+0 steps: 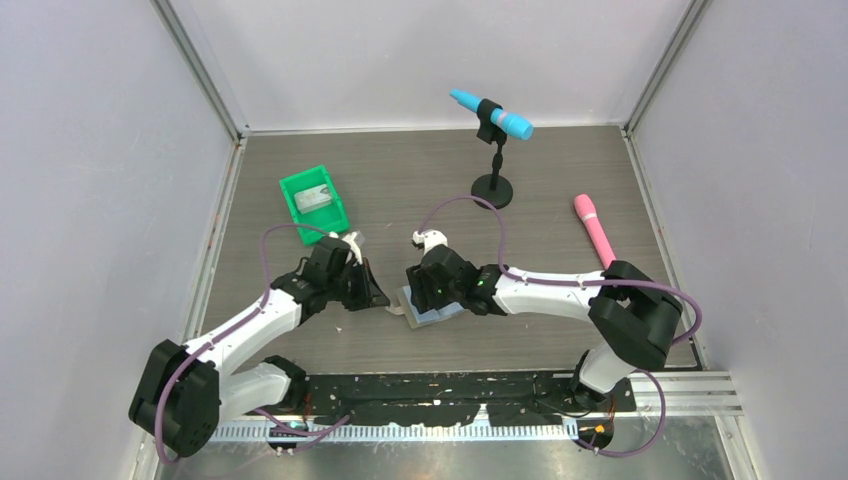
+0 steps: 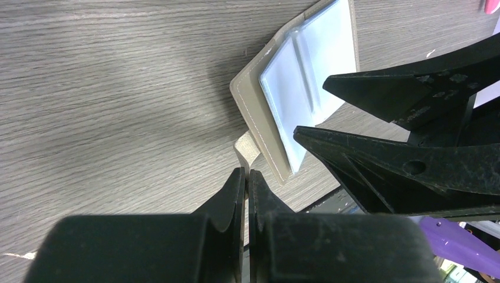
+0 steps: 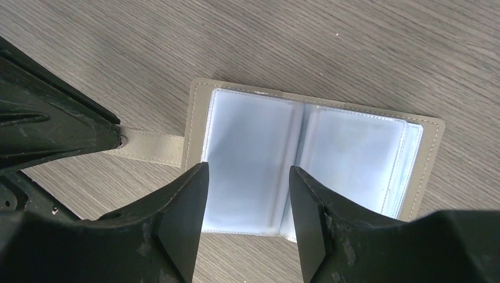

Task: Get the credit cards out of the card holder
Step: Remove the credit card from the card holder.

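Card holder (image 3: 354, 153): held open above the tabletop (image 3: 354, 47), pale blue pockets upward, between the two arms and toward the near edge. Its grey tab (image 3: 153, 147) is extended from the left edge, and the tab's end is pinched in the clenched left pincer (image 2: 246, 177). Right pincer (image 3: 247, 194): released, jaws parted astride the left pocket, nothing grasped. Credit cards: cannot be told within the pockets. Green bin (image 1: 330, 218), blue microphone (image 1: 492, 112) and pink microphone (image 1: 593, 228): set well apart, with bare wood left beyond the holder's far edge.
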`<action>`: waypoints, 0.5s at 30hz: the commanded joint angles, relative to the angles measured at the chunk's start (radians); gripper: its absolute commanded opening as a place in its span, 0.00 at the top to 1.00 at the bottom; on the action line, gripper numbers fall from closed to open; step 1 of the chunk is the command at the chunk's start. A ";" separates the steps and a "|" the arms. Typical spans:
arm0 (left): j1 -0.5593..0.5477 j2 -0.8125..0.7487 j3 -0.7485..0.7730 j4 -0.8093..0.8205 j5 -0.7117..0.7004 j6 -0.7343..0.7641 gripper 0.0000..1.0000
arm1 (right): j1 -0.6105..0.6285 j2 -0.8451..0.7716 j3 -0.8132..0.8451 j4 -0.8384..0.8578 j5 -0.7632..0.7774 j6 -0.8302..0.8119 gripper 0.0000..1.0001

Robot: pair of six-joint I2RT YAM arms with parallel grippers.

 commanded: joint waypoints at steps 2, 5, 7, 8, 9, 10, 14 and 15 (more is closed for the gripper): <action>-0.003 -0.022 -0.003 0.005 -0.005 0.017 1.00 | 0.002 -0.007 -0.002 0.028 -0.020 0.011 0.39; -0.003 -0.025 -0.005 0.005 -0.005 0.016 1.00 | 0.006 0.000 -0.002 0.031 -0.022 0.013 0.36; -0.003 -0.026 -0.005 0.005 -0.005 0.016 1.00 | 0.009 0.004 0.001 0.032 -0.022 0.014 0.36; -0.003 -0.027 -0.006 0.004 -0.005 0.016 1.00 | 0.009 0.005 0.002 0.031 -0.021 0.014 0.36; -0.003 -0.028 -0.006 0.004 -0.004 0.016 1.00 | 0.011 0.010 0.002 0.031 -0.021 0.015 0.35; -0.003 -0.028 -0.007 0.004 -0.004 0.016 1.00 | 0.012 0.012 0.004 0.031 -0.020 0.016 0.35; -0.003 -0.032 -0.011 0.004 -0.003 0.016 1.00 | 0.016 0.029 0.006 0.030 -0.018 0.021 0.36; -0.003 -0.033 -0.011 0.003 -0.004 0.016 1.00 | 0.018 0.031 0.006 0.030 -0.018 0.021 0.36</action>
